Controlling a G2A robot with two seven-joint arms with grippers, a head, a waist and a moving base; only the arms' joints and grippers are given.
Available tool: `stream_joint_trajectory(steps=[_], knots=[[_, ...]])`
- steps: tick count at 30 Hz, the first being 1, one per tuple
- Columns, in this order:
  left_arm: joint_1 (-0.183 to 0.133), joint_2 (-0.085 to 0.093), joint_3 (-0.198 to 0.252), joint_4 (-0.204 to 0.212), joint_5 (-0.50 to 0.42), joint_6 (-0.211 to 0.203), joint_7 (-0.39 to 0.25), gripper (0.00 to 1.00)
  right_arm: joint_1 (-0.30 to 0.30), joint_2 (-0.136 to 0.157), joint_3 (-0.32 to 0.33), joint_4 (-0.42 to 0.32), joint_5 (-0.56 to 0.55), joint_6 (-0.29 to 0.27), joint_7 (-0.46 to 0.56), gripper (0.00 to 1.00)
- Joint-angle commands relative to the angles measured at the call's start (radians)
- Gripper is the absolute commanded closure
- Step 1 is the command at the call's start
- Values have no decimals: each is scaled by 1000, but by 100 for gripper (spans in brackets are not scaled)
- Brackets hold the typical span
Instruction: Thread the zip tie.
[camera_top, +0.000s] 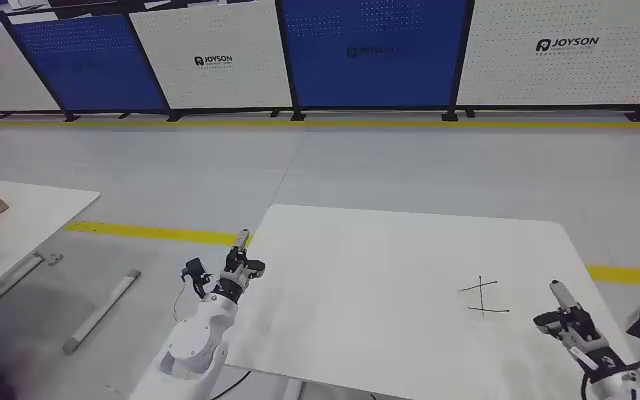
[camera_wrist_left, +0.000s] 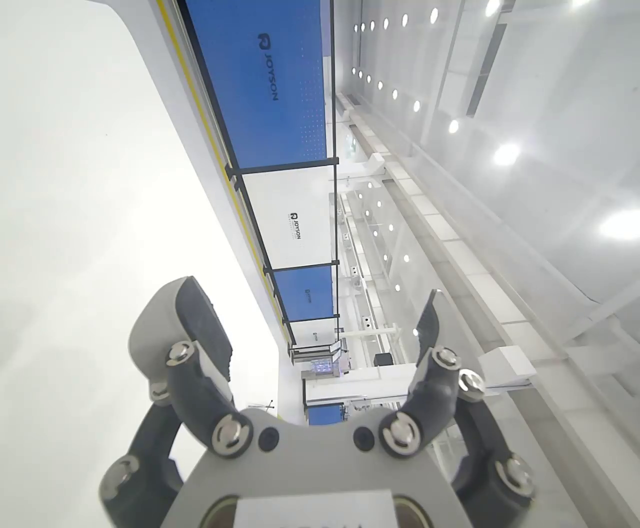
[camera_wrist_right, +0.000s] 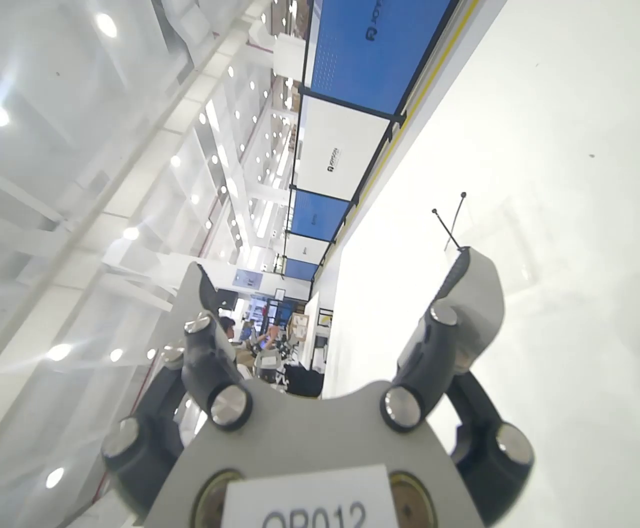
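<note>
White table (camera_top: 400, 250) bears what seem crossed zip ties (camera_top: 484, 297); left gripper (camera_wrist_left: 315, 300) and right gripper (camera_wrist_right: 332, 265) both gape wide, empty.

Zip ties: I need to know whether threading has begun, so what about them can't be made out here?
Top view: the zip ties are too thin to count, or to tell whether any tail sits in a head.
Right wrist view: a finger of the right end effector hides their near ends.

right pincer (camera_wrist_right: 333, 264): jaws apart | zip ties (camera_wrist_right: 457, 215): lying on table (camera_wrist_right: 550, 150)
</note>
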Motion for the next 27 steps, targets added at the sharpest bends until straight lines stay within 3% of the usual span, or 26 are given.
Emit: stream_joint_trajectory(steps=[1, 13, 19, 22, 25, 27], knots=[[0, 0, 0, 0, 0, 0, 0, 0, 0, 0, -1, 0, 2, 0, -5, 0], [0, 0, 0, 0, 0, 0, 0, 0, 4, 1, 8, -3, -11, -12, 5, 0], [0, 0, 0, 0, 0, 0, 0, 0, 21, 22, 105, -31, -34, -50, 205, 0], [0, 0, 0, 0, 0, 0, 0, 0, 48, 35, 136, -49, -98, -25, 304, 0], [0, 0, 0, 0, 0, 0, 0, 0, 100, 45, 105, -39, -175, 32, 371, 0], [0, 0, 0, 0, 0, 0, 0, 0, 171, 55, 50, -1, -262, 71, 452, 0]])
